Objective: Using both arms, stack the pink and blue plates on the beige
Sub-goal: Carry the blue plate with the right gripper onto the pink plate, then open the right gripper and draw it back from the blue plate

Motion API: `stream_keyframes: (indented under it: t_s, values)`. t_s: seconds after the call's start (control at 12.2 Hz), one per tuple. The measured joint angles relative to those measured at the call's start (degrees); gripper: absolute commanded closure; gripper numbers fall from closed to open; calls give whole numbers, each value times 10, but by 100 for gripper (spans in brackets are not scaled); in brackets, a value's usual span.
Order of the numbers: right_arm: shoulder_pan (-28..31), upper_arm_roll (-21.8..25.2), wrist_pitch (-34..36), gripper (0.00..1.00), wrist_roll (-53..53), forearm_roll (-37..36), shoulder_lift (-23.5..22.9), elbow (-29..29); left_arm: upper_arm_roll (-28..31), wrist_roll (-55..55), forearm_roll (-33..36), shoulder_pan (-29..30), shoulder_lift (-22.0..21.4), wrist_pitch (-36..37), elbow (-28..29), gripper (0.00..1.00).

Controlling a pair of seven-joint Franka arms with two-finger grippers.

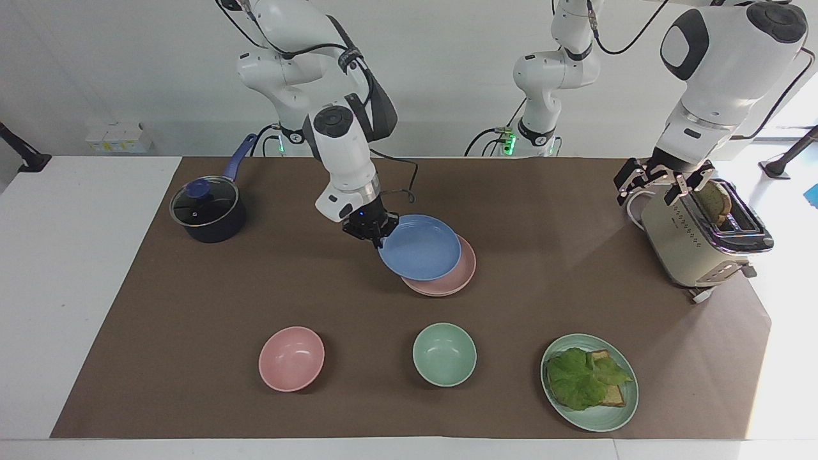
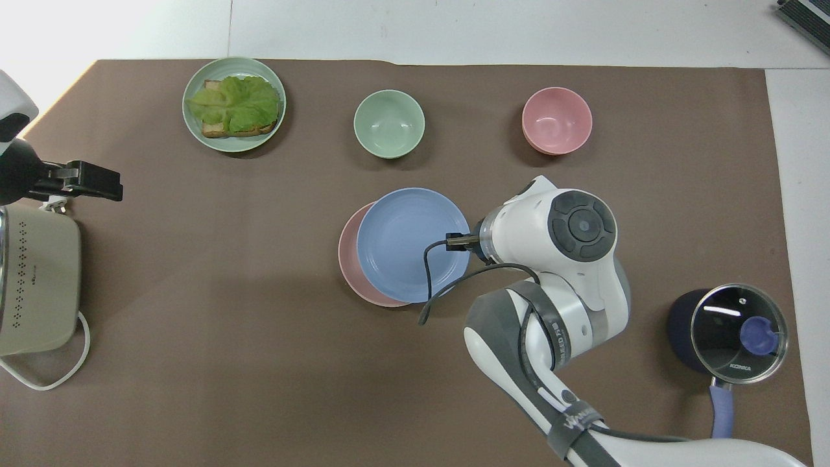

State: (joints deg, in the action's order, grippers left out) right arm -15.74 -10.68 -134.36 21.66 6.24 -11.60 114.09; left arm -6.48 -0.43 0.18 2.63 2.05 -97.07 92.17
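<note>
My right gripper (image 1: 377,237) is shut on the rim of the blue plate (image 1: 420,255), at the edge toward the right arm's end of the table. The plate hangs slightly tilted, just above the pink plate (image 1: 466,271) and covering most of it. From above, the blue plate (image 2: 405,243) leaves only a crescent of the pink plate (image 2: 349,263) showing. The beige plate is hidden or out of view. My left gripper (image 1: 659,186) waits open above the toaster (image 1: 693,239), holding nothing.
Farther from the robots stand a pink bowl (image 1: 291,358), a green bowl (image 1: 444,354) and a green plate (image 1: 623,409) with lettuce on toast. A dark pot with a glass lid (image 1: 206,207) sits toward the right arm's end.
</note>
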Motion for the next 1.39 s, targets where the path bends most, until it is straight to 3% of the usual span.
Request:
stream_keyframes:
  t_s: [0.49, 0.57, 0.65, 0.82, 0.9, 1.14, 1.39]
  values:
    - [-17, 0, -32, 85, 11, 1, -33, 0, 0, 0, 0, 0, 0, 0, 0, 0]
    - [-18, 0, -32, 67, 11, 1, -33, -1, 0, 0, 0, 0, 0, 0, 0, 0]
    - [-20, 0, -32, 39, 11, 1, -33, -1, 0, 0, 0, 0, 0, 0, 0, 0]
    - [-25, 0, -32, 9, 12, 1, -34, -2, 0, 0, 0, 0, 0, 0, 0, 0]
    - [-26, 0, -32, 0, 12, 1, -34, -4, 0, 0, 0, 0, 0, 0, 0, 0]
    - [-17, 9, -32, 0, 12, 1, -29, -27, 0, 0, 0, 0, 0, 0, 0, 0]
    - [50, 14, -11, 0, 12, -9, 11, -38, 0, 0, 0, 0, 0, 0, 0, 0]
